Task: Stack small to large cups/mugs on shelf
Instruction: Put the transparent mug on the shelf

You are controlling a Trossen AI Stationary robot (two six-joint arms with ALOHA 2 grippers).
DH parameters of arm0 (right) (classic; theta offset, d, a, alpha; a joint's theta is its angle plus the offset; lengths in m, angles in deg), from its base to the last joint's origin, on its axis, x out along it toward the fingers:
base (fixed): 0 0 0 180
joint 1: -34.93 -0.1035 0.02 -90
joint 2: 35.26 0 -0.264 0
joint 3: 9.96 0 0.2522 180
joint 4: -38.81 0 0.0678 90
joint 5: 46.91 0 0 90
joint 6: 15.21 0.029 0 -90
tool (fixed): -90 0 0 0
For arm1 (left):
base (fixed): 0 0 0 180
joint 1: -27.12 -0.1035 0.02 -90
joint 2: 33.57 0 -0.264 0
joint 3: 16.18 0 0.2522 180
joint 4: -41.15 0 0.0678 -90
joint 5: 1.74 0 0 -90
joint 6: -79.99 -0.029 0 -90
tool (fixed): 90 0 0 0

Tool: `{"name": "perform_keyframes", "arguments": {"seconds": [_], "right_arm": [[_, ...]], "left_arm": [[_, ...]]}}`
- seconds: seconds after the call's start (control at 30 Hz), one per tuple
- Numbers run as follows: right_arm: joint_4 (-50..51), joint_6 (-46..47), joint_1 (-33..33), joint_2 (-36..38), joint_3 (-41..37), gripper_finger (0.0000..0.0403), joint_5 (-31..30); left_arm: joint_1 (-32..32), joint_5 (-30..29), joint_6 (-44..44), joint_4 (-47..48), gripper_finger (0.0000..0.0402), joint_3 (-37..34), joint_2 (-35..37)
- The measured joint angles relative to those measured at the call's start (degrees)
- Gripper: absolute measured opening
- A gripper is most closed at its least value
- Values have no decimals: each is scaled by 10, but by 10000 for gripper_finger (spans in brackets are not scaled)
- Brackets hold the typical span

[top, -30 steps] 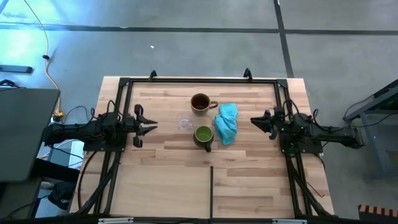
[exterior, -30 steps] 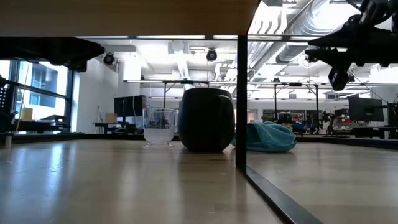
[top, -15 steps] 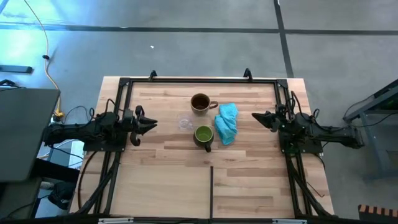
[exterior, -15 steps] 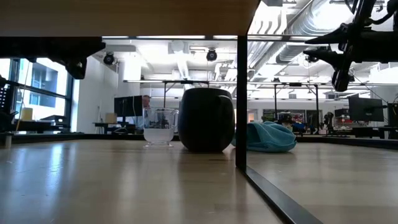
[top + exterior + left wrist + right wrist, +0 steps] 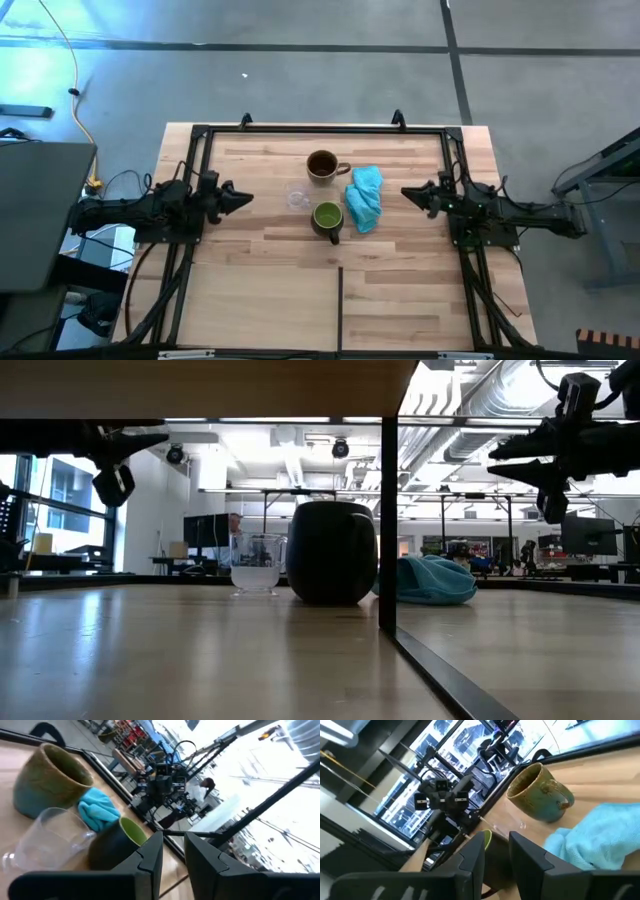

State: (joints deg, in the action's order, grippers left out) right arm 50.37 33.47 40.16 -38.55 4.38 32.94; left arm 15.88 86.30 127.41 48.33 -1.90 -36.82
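we are logging both arms turning at the wrist since a second ago, left tool (image 5: 243, 197) and right tool (image 5: 408, 194) narrowly parted, grasping nothing; clear cup (image 5: 296, 196), green mug (image 5: 327, 217), brown mug (image 5: 322, 165) sitting unstacked mid-shelf (image 5: 250, 250).

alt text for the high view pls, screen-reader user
Overhead: a brown handled mug, tiny clear cup, green handled mug and crumpled light-blue cloth cluster mid-table on pale wooden planks. The left gripper and right gripper flank them, touching nothing.
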Motion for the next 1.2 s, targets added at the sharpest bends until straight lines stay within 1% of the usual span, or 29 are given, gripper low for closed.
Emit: {"name": "perform_keyframes", "arguments": {"seconds": [0.1,0.17,0.23,0.3,0.43,0.53,0.67,0.73,0.83,0.97,1.1,1.2], "right_arm": [[1,38,0,0,0,81,13],[3,35,0,0,0,81,29],[-6,39,0,0,0,81,32],[-35,31,0,0,0,81,30],[-84,-25,0,0,0,81,28],[-86,-37,0,0,0,81,31],[-69,-37,0,0,0,81,66],[-67,-37,0,0,0,81,73],[-71,-36,0,0,0,81,73],[-91,-24,0,0,0,81,52],[-119,-34,0,0,0,81,46],[-132,-56,0,0,0,81,46]], "left_arm": [[0,-14,10,-12,69,0,0],[0,-18,54,-40,69,0,0],[0,-29,64,-54,69,0,0],[0,-30,51,-56,69,0,0],[0,-31,12,-36,69,0,0],[0,-33,-18,-13,69,0,0],[0,-32,-8,-14,69,0,0],[0,-23,-7,-17,69,0,0],[0,7,-7,-38,69,0,0],[0,41,-13,-96,69,0,0],[0,71,-51,-173,69,0,0],[0,87,-82,-196,69,0,0]]}}
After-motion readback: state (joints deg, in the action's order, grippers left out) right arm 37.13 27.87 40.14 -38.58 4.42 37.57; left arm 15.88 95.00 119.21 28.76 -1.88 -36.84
